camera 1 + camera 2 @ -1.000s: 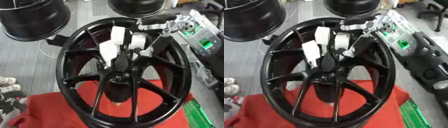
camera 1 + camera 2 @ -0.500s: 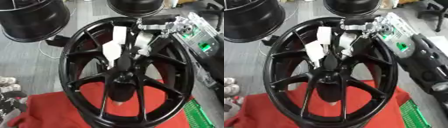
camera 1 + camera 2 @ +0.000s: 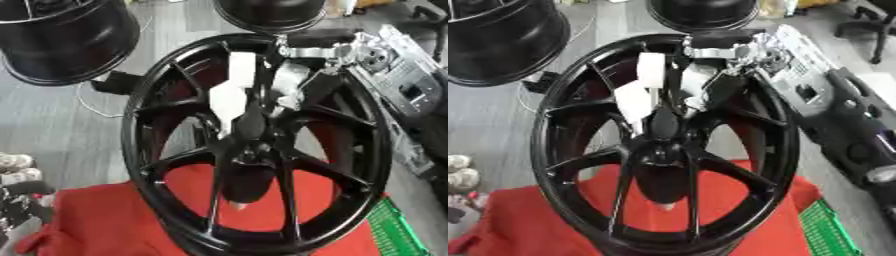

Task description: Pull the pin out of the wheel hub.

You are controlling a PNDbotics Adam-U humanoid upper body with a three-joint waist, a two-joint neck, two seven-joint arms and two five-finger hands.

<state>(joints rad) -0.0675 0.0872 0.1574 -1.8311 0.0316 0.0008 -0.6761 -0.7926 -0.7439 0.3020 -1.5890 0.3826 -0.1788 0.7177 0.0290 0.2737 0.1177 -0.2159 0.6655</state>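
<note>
A large black wheel hub point(image 3: 262, 150) stands tilted on a red cloth point(image 3: 96, 225), its spokes meeting at a dark centre point(image 3: 254, 150). The right hand point(image 3: 254, 107) comes in from the upper right on a black and silver arm point(image 3: 337, 50) and reaches across the spokes towards that centre; its white and grey fingers point(image 3: 229, 95) point left and close in on a white block just above and right of the centre, but whether they pinch it cannot be told, and the pin itself cannot be made out among the black parts. The hand and its wrist cover part of the upper right spokes. Behind the hub stand two other black rims, one at the upper left point(image 3: 61, 40) and one at the top point(image 3: 271, 12); grey equipment point(image 3: 807, 85) lies to the right, a green crate point(image 3: 398, 232) at the lower right. Compared with a second ago, the hand sits slightly higher, with the whole view shifted a little
</note>
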